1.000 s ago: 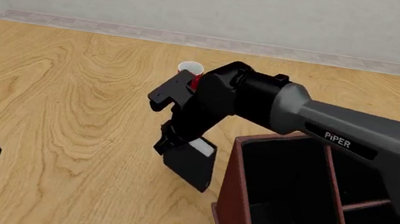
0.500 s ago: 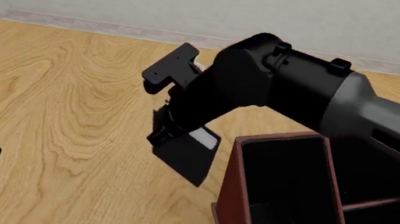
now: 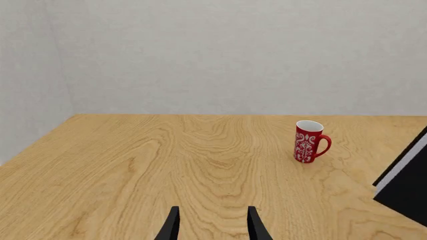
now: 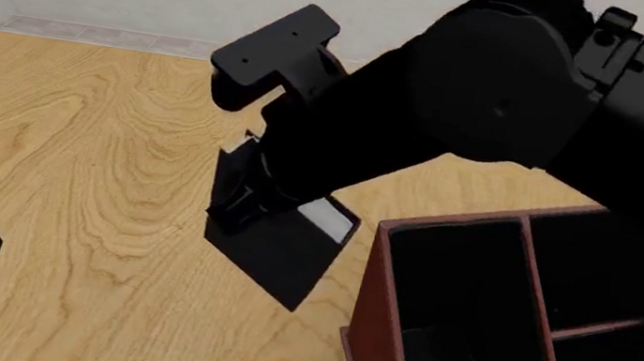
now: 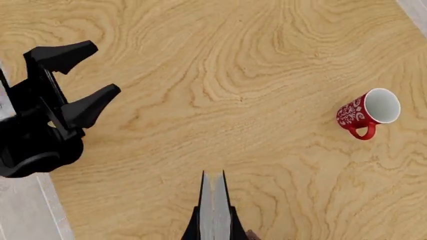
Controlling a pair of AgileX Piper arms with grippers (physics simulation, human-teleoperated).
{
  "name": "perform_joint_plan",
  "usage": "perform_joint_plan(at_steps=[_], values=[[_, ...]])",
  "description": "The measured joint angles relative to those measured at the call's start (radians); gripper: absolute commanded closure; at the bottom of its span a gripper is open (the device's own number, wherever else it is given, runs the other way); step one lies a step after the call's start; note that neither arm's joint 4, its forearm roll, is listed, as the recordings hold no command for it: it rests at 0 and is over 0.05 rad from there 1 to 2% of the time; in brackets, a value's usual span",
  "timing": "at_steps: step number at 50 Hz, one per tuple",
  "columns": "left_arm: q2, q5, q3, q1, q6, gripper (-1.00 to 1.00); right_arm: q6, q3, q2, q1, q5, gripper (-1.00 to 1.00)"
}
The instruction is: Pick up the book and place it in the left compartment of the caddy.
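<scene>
Jaws on the right gripper (image 5: 213, 220) are clamped tight around the book (image 4: 277, 248), which has been hoisted noticeably higher off the desk (image 4: 86, 157) than a second ago and is held tilted, just left of the caddy (image 4: 382, 340). So the pick can pretty much be called done; what's left is carrying it rightward over the left compartment (image 4: 459, 332) and lowering it in. The left gripper (image 3: 212, 225) is parked low with jaws spread apart, nothing held. The red mug (image 3: 309, 141) is well out of the way.
</scene>
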Motion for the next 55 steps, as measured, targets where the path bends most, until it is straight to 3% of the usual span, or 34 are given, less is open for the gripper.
perform_joint_plan(at_steps=[41, 55], values=[[0.000, 0.000, 0.000, 0.000, 0.000, -1.00, 0.273, 0.019, -0.230, 0.135, 0.156, 1.00], [0.000, 0.000, 0.000, 0.000, 0.000, -1.00, 0.323, 0.028, -0.332, 0.144, 0.228, 1.00]])
